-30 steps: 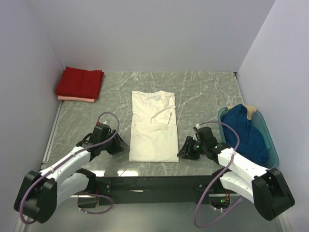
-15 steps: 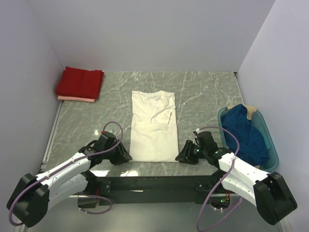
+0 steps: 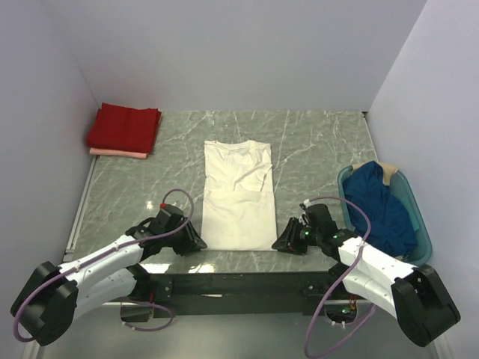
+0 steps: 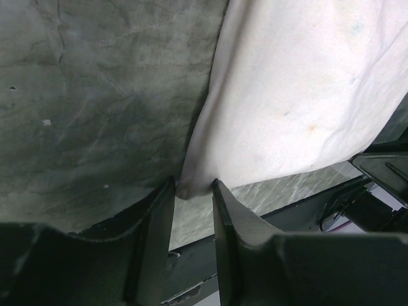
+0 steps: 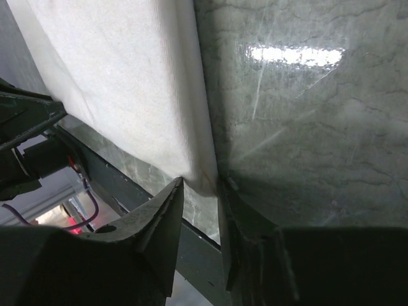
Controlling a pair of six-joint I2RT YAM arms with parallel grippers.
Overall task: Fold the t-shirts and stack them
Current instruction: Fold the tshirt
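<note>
Hem corners of cream-white t-shirt between closing fingers of left gripper, right gripper — collar far.

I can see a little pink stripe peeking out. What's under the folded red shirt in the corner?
A pale pink shirt lies under the red shirt. Only its near edge shows. The red one covers the rest, so I cannot tell if anything else is beneath.
</note>
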